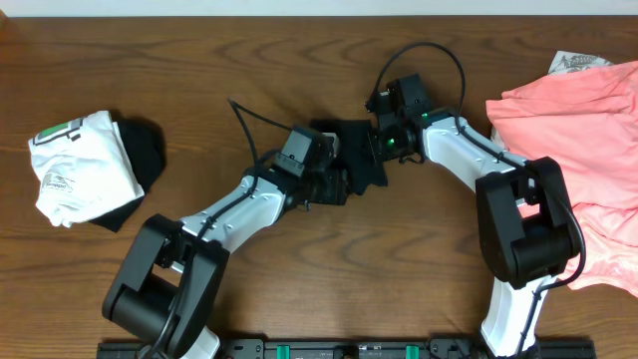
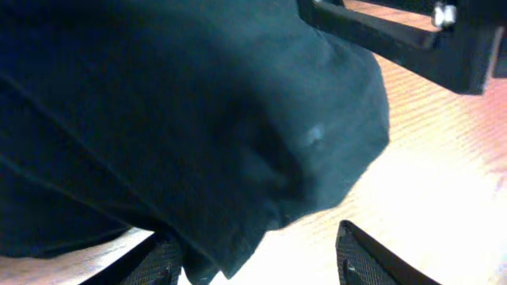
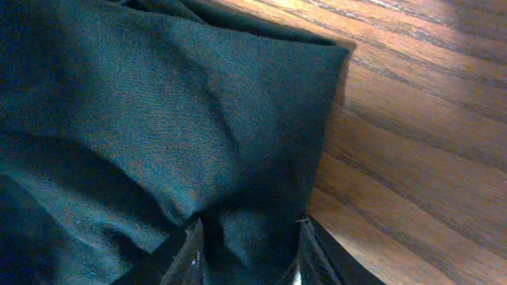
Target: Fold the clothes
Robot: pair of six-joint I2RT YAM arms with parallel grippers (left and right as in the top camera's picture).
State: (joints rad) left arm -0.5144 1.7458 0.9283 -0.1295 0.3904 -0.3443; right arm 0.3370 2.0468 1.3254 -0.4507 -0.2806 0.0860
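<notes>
Overhead: black shirt (image 1: 357, 150) at table (image 1: 299, 60) centre, bunched into a small lump, both arms over it. Left gripper (image 1: 337, 184) sits at its lower-left edge, right gripper (image 1: 385, 146) at its right edge. Finger state can't be read from this view. Far left: white garment (image 1: 75, 165) with green print, in a compact packet on top of a black garment (image 1: 142, 155); both look folded, so count as done. Far right: pink pile (image 1: 583, 150), loose and rumpled, not folded.

Left wrist: black shirt (image 2: 174, 119) fills most of the frame. Left gripper (image 2: 261, 265) has its fingers (image 2: 368, 257) well apart. The cloth edge brushes one finger and bare wood shows before the other. Reads as not gripping.

Right wrist: black shirt (image 3: 158, 119) with one corner lying flat on the wood. Right gripper (image 3: 249, 249) fingers (image 3: 190, 253) are part open, with a ridge of fabric between them. Not yet a pinch on the shirt.

Progress, as a judgement: partway. Two pieces stacked, the black shirt mid-fold and not yet a neat packet, the pink pile untouched. Left to do: finish and place the black shirt, then the pink ones.
</notes>
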